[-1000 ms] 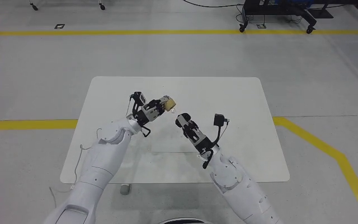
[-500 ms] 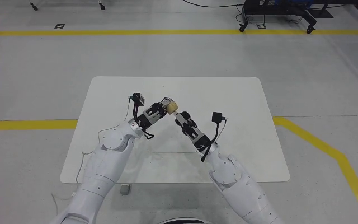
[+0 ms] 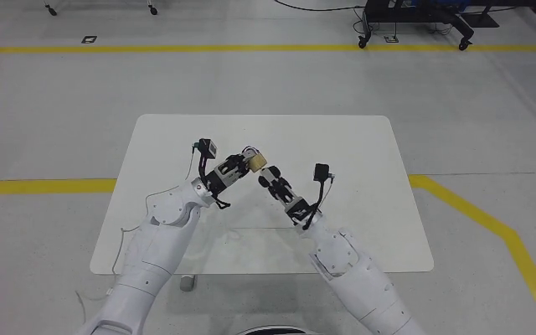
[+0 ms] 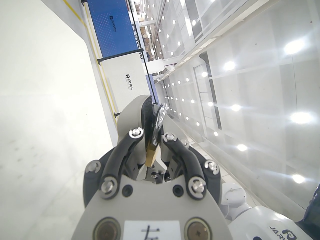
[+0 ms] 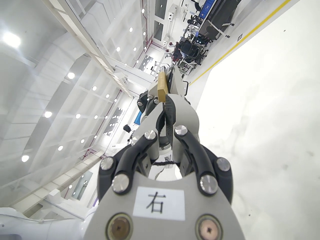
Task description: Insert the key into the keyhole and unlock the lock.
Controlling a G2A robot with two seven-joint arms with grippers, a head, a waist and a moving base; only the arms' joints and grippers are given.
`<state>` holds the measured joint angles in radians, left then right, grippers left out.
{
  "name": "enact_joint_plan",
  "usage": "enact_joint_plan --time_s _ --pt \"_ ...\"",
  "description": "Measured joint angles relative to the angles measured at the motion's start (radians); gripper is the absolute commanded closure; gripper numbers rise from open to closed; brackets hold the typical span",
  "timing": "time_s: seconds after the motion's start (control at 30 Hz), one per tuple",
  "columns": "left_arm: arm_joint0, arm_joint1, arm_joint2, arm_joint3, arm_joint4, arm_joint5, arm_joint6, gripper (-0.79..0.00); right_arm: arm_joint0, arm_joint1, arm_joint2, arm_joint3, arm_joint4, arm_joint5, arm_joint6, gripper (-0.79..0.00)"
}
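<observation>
A brass padlock (image 3: 256, 157) with a silver shackle (image 4: 159, 117) is held above the white table (image 3: 352, 142) by my left gripper (image 3: 244, 162), shut on it. In the left wrist view its brass body (image 4: 151, 155) sits deep between the fingers (image 4: 135, 116). My right gripper (image 3: 267, 175) is shut just beside the lock's free end. In the right wrist view the black pads (image 5: 170, 116) are pressed together, and the brass lock (image 5: 161, 89) stands right past the right gripper (image 5: 165, 107). The key is almost wholly hidden between the pads.
Both arms meet over the table's middle, slightly toward the far side. Bare tabletop (image 3: 193, 234) lies on all sides. Yellow floor lines (image 3: 469, 205) run past the table; carts and stands (image 3: 419, 17) are far behind it.
My right gripper has moved toward the lock, closing the gap to its end. The left gripper with the lock shifted only slightly.
</observation>
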<state>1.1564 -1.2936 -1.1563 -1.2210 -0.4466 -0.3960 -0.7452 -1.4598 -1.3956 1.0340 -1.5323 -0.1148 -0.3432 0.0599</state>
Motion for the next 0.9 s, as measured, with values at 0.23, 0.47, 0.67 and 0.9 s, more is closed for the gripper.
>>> enact_joint_plan --time_s 0.23,0.47,0.67,0.9 --pt "0.004 0.002 -0.007 0.004 -0.003 -0.023 -0.017 0.000 0.013 0.002 0.017 0.018 0.222 -0.011 0.168 0.000" --pt "0.005 0.003 -0.012 0.005 -0.003 -0.049 -0.023 0.000 0.013 0.010 0.061 0.024 0.462 0.003 0.351 0.000" --pt "0.003 0.002 -0.010 0.010 -0.005 -0.076 -0.022 0.000 0.010 0.018 0.094 0.036 0.649 0.054 0.516 0.000" --pt "0.003 0.002 -0.007 0.011 0.006 -0.112 -0.022 0.000 0.052 0.024 0.123 0.111 0.910 0.203 0.761 0.000"
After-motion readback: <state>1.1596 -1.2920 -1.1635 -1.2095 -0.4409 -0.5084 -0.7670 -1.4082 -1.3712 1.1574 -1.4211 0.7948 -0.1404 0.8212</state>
